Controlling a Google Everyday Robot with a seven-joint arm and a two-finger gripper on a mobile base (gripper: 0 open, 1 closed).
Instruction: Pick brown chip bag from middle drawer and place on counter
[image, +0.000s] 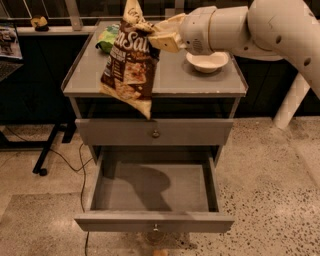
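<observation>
Farthest left of the jaws, past their load, a green snack bag (107, 38) lies on the grey tabletop (200, 82) near its back left corner. Next comes the brown chip bag (127, 65), hanging in the air just left of and below the jaws. It is clear of the middle drawer (150, 221), which stands pulled out and bare well beneath them. The bag's long axis runs close to vertical with a slight lean. Its cream top end points up toward the top edge of the view. Its lower cream corner points down and a little right, across the tabletop's front edge toward the closed drawer front (190, 132), and the white lettering faces us. We judge it light, soft and crinkly, with a slick film that will buckle and swing. A pinch on the flat upper edge, as here, suits it better than a squeeze on the puffed middle, where chips could crush. The gripper (159, 39) has its jaws clamped on the bag's upper right edge; whether it is over the tabletop or just in front of it we cannot tell. Just right of and below the jaws a white bowl (207, 61) rests on the tabletop, so we would set the bag down left of it. The white arm (280, 25) reaches in from the right.
</observation>
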